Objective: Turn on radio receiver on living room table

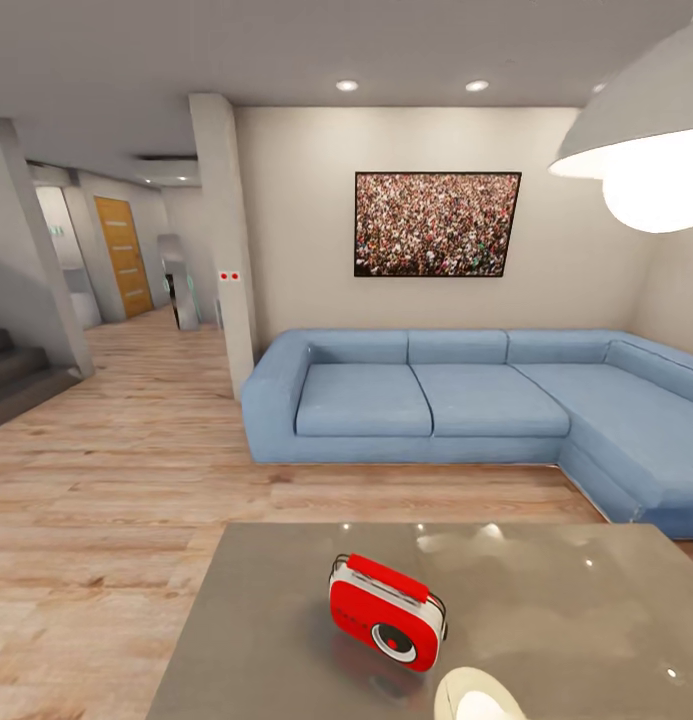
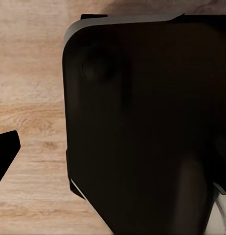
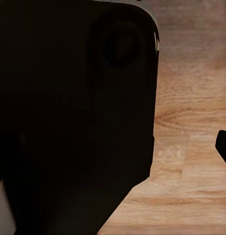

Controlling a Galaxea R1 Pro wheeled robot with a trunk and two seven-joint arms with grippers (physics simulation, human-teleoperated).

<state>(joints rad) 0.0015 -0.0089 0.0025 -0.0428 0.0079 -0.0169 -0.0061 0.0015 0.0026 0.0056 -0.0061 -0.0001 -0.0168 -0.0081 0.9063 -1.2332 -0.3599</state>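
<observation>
Radio receiver [image 1: 387, 612]: red, stood tilted on the glossy grey table [image 1: 586, 620], at 6 o'clock in the head view. Sofa [image 1: 436, 400] at 12 o'clock beyond. Step judged: approach; a reach is required next. Gripper spread cannot be told.

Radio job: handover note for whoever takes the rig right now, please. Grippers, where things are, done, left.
Grippers: neither wrist view lets me tell open from shut; both show a dark robot body part over the wood floor.
Radio receiver: red, standing a little tilted on the grey table, near its front middle, dial facing the robot.
Room: blue sofa beyond the table, crowd picture on the wall.
Done: robot is at the table in the living room.
Left: bring an arm up, reach the radio, switch it on.
</observation>
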